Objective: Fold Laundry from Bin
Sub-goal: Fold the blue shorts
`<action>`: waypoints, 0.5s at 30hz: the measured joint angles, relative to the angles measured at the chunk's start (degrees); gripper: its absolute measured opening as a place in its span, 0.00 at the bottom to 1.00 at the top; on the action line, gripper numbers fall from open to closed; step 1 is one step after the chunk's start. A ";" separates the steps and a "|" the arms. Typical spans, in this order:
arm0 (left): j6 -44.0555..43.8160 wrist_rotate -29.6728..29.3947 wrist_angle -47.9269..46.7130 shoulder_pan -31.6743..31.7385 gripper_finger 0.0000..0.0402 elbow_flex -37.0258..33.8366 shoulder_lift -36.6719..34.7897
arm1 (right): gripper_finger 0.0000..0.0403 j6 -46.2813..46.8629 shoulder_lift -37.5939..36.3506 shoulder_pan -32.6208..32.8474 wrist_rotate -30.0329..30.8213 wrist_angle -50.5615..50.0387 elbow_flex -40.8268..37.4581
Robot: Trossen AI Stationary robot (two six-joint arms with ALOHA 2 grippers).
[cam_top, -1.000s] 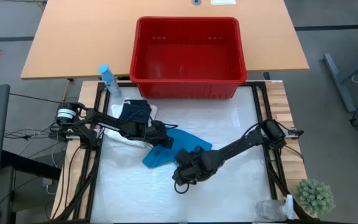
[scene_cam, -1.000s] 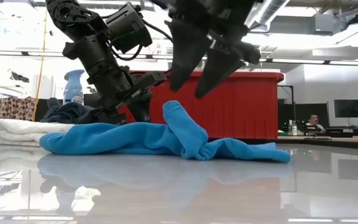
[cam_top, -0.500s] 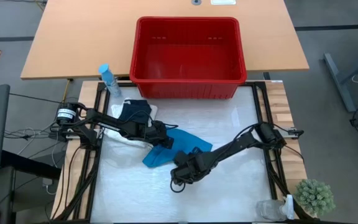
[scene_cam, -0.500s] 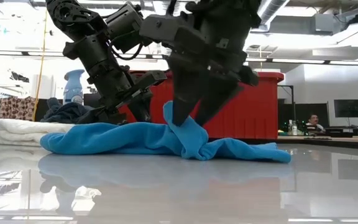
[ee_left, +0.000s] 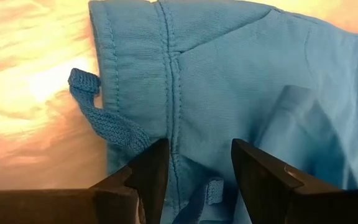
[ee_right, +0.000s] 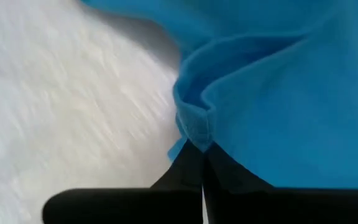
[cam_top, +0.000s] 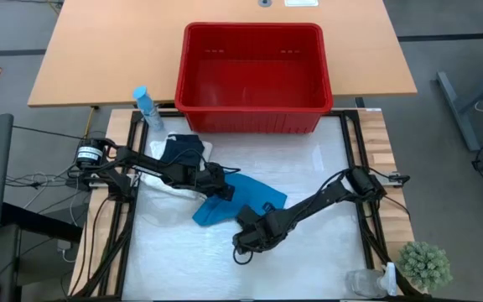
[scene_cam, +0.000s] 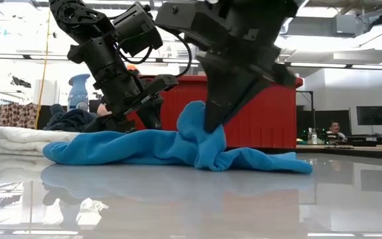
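Right gripper (scene_cam: 212,126) just snapped closed, now pinching raised fold of teal cloth (cam_top: 225,205) mid-table, front of red bin (cam_top: 252,74). Left gripper (ee_left: 194,165) spread, hovering just above cloth. I judge fold ready.

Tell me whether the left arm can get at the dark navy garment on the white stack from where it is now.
Probably yes. The left end effector hovers open over the teal-blue cloth, right beside the dark navy garment atop the white cloth, with nothing covering it. The right end effector is shut on the teal-blue cloth.
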 joint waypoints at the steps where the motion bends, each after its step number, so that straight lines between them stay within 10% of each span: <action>1: 0.00 0.02 0.00 0.00 0.42 0.00 0.00 | 0.04 1.43 -0.03 0.41 0.46 -0.58 0.02; 15: 0.04 1.05 -0.01 -0.04 0.42 0.02 0.00 | 0.04 24.46 -0.05 6.02 4.78 -16.29 0.02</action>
